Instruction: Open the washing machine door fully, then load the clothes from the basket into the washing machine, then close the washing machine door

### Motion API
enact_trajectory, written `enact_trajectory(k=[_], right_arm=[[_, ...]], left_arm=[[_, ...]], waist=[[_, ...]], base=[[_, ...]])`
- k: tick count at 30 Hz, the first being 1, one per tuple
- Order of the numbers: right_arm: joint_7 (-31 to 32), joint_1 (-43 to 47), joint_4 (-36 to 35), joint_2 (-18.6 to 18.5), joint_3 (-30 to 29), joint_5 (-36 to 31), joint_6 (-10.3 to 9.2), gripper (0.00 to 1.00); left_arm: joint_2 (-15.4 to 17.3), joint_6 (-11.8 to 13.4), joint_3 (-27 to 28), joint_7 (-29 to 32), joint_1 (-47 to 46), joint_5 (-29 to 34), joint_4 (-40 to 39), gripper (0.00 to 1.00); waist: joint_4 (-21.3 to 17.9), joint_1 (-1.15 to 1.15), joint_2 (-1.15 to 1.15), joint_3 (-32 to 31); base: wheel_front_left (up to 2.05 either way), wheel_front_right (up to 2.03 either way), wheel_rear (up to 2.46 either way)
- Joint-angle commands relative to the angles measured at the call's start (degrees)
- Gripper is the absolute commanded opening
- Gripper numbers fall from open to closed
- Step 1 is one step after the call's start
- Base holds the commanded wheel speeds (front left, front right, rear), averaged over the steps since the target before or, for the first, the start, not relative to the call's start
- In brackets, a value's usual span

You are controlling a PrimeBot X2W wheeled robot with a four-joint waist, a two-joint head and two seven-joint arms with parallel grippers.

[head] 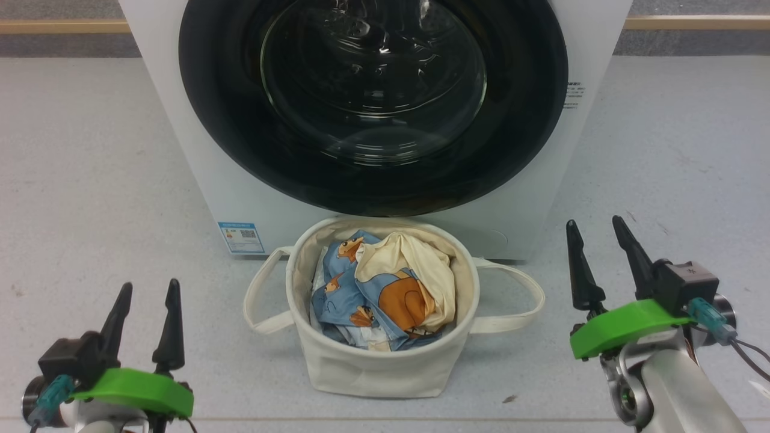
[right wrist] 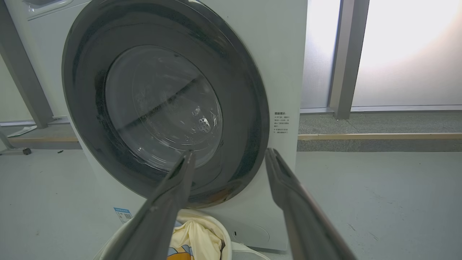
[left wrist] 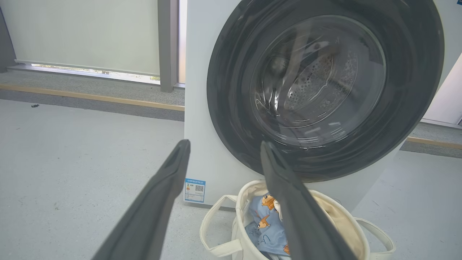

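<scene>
Washing machine door (head: 373,90) was shut, flat against the front of the washing machine (head: 180,138). It had a wide glossy black rim and a clear bulging glass centre, and the perforated steel drum showed through the glass in the left wrist view. Machine stood on a grey speckled floor (head: 78,180), small blue label (head: 240,237) at its lower left corner in the head view.

Basket (head: 373,367) sat on the floor just in front of the machine, below the door, between the 2 arms. Cream-white canvas, upright, 2 loop handles (head: 248,307) sticking out to either side. Clothes (head: 385,288) lay bunched in the basket: light-blue fabric with orange-brown cartoon animals, cream fabric over the upper right.

Left gripper (head: 150,284) was at lower left of the head view, fingers pointing up and spread apart, nothing between them, well clear of the basket. Right gripper (head: 595,221) was at lower right, higher in that view than the left, fingers also parted and empty, apart from the basket's right handle. Green plastic collar (head: 625,325) sat at the base of its fingers.

Both wrist views looked along parted fingers toward the closed door, with basket rim and clothes low in each view. Wooden strip (head: 60,26) ran along the floor behind the machine.
</scene>
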Motion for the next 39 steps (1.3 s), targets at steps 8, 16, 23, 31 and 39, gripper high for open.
enact_trajectory(k=[8,16,23,31,39], right_arm=[[-0.72,-1.64,-1.43,0.06,0.79,0.19,0.00,1.00],[-0.72,-1.91,-1.31,-0.04,0.90,0.24,0.00,1.00],[-0.72,-1.80,-1.17,0.01,1.11,0.34,0.00,1.00],[-0.72,-1.89,-1.20,-0.08,1.39,0.43,0.00,1.00],[-0.72,-1.79,-1.15,-0.09,1.57,0.53,0.00,1.00]], left_arm=[[0.98,-0.28,2.20,-0.70,-3.46,-0.20,-1.45,1.00],[1.41,-0.34,1.53,-0.70,-3.58,-0.43,-1.11,1.00],[1.80,-0.37,1.12,-0.70,-3.61,-0.23,-1.34,1.00],[1.76,-0.38,1.16,-0.70,-3.62,-0.19,-1.23,1.00],[1.48,-0.38,1.28,-0.70,-3.45,0.35,-1.37,1.00]], waist=[[-0.03,0.00,0.00,0.10],[-0.05,0.00,0.00,0.21],[-0.32,0.00,0.00,0.13],[-0.62,0.00,0.00,0.07],[-0.67,0.00,0.00,-0.19]], base=[[0.00,0.00,0.00],[0.00,0.00,0.00],[0.00,0.00,0.00],[0.00,0.00,0.00],[0.05,-0.01,-0.04]])
